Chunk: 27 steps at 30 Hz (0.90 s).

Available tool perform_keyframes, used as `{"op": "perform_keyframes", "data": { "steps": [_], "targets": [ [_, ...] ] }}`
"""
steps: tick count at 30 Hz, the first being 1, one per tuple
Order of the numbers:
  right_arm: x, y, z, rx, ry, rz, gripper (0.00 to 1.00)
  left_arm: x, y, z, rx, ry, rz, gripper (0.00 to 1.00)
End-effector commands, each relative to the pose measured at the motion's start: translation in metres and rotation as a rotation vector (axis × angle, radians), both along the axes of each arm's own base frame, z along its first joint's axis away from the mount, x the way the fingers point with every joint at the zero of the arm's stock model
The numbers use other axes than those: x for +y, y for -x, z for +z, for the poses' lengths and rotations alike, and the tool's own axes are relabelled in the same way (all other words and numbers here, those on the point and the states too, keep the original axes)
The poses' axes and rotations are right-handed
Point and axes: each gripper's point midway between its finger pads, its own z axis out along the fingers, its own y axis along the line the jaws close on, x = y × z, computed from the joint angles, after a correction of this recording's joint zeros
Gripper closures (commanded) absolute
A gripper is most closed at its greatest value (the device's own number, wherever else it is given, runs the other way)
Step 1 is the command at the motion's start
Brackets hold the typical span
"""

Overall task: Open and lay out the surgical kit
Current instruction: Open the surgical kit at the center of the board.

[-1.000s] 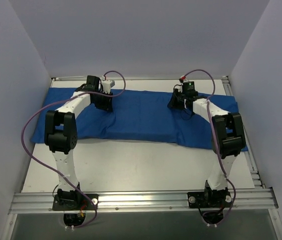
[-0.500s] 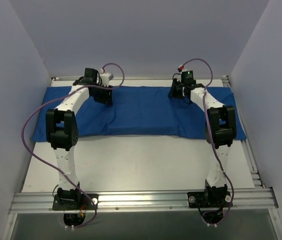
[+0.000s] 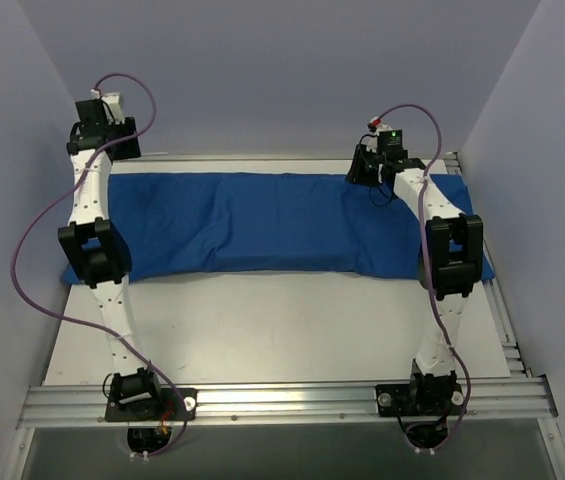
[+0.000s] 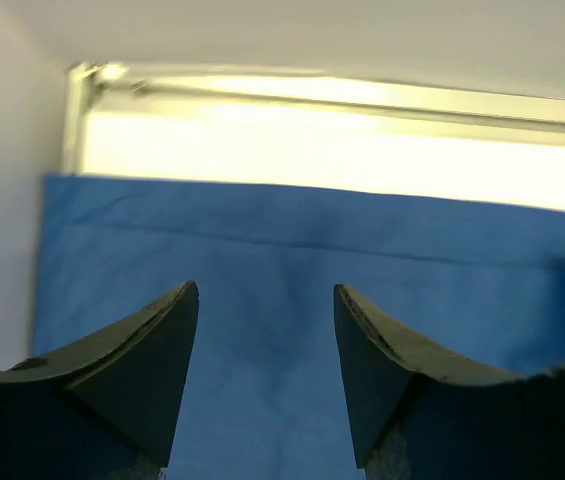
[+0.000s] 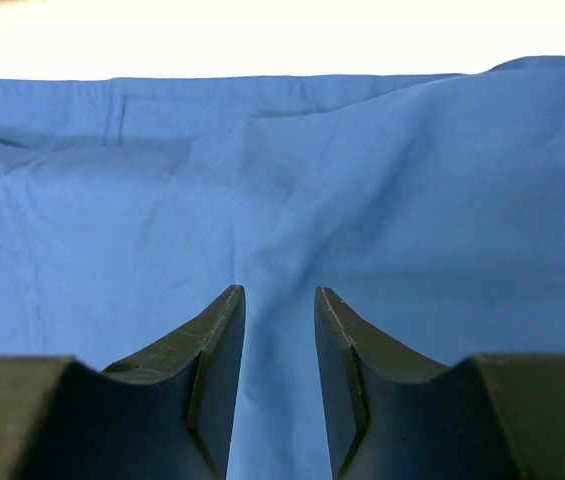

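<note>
Wrap spread out, both grippers empty.
The wrap (image 3: 282, 225) lies across the table's (image 3: 282, 330) far half. The right gripper (image 5: 279, 292) sits low over its far edge, jaws slightly parted. The left gripper (image 4: 266, 290), gaping, has risen off it to the far-left corner.

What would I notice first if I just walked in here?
The big blue cloth spread across the far half of the white table. The left gripper hangs open high above the cloth's far left corner, and the right gripper sits low near its far edge.
</note>
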Motion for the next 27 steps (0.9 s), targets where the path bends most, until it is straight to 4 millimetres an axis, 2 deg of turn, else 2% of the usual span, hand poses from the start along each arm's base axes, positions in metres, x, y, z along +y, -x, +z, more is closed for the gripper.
{"op": "perform_keyframes", "data": {
  "steps": [1,7,11,14,16,19,21,22,27],
  "targets": [
    [-0.011,-0.003,0.038,-0.065,0.0,-0.02,0.7,0.049,-0.012,-0.057,0.102,-0.132,0.282,0.34],
    [-0.011,0.002,0.02,-0.027,0.008,-0.022,0.71,0.1,-0.016,-0.083,0.098,-0.209,0.476,0.27],
    [-0.013,0.005,0.017,-0.02,0.013,-0.026,0.71,0.132,-0.008,-0.087,0.092,-0.19,0.573,0.28],
    [-0.012,0.006,0.011,-0.007,0.008,-0.032,0.72,0.147,-0.006,-0.088,0.085,-0.143,0.578,0.3],
    [-0.012,0.007,0.006,0.002,0.006,-0.035,0.72,0.147,-0.008,-0.088,0.077,-0.1,0.553,0.31],
    [-0.011,0.007,0.0,0.012,0.001,-0.041,0.72,0.159,-0.011,-0.093,0.057,-0.063,0.548,0.32],
    [-0.019,0.006,-0.004,0.019,0.011,-0.065,0.72,0.168,-0.013,-0.093,0.038,-0.035,0.553,0.32],
    [-0.021,0.006,-0.006,0.022,0.011,-0.075,0.72,0.164,-0.018,-0.104,0.04,-0.007,0.522,0.33],
    [-0.034,0.003,-0.007,0.022,0.014,-0.109,0.71,0.159,-0.034,-0.111,0.001,0.023,0.481,0.32]
  ]
}}
